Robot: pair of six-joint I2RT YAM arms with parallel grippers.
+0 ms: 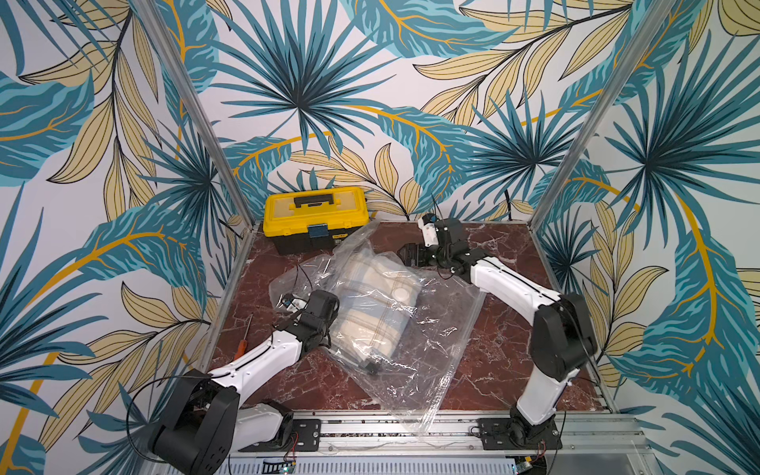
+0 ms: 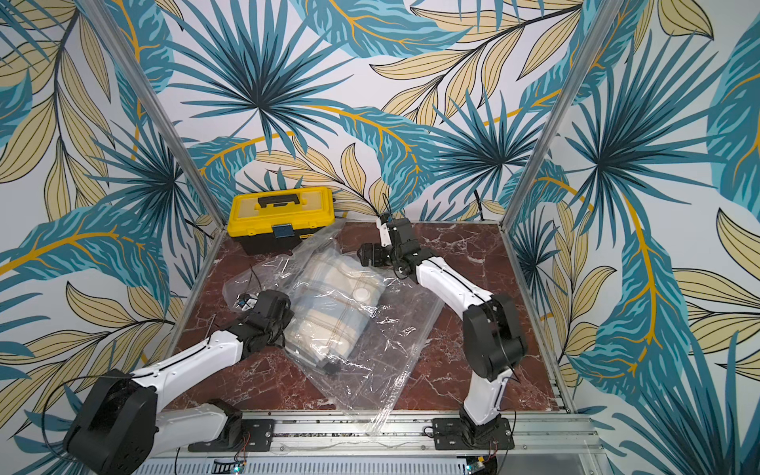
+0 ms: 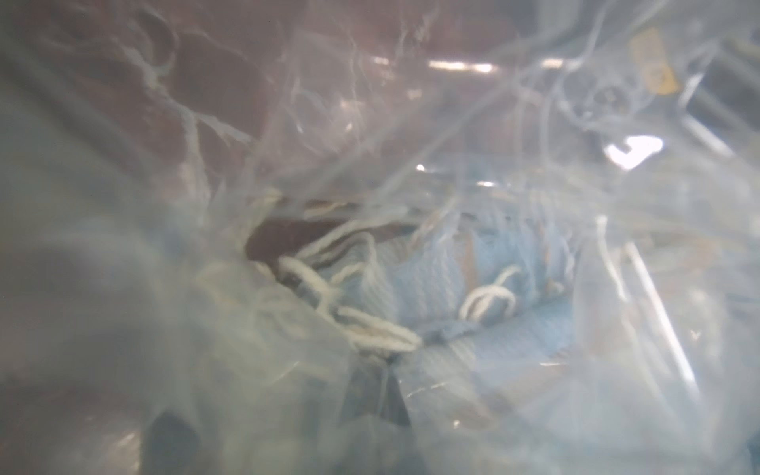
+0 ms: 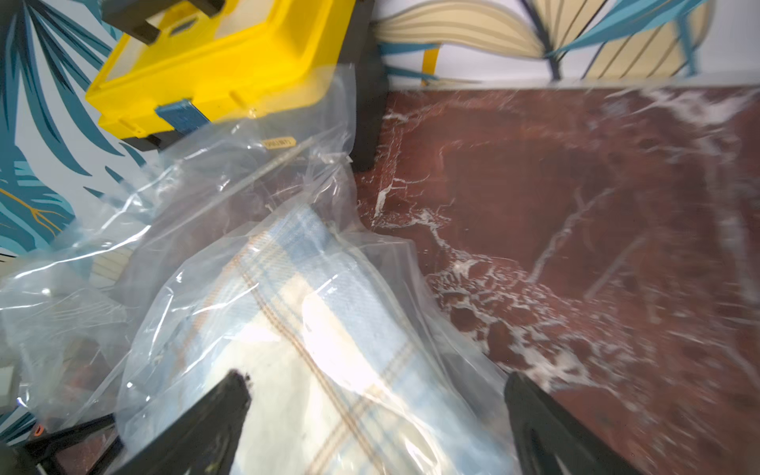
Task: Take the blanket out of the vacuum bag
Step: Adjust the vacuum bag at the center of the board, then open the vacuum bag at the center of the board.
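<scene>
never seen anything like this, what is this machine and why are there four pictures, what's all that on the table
This robot has a left arm and a right arm, each ending in a two-finger gripper. Two pictures look down on the whole scene, nearly alike; the other two come from a camera on each wrist. On the marble table lie a clear vacuum bag with a plaid blanket inside, a yellow toolbox and a screwdriver. The left gripper is shut among the bag's folds, at the blanket's fringe; whether it holds it is too blurred to tell. The right gripper stands open at the bagged blanket, holding nothing.
</scene>
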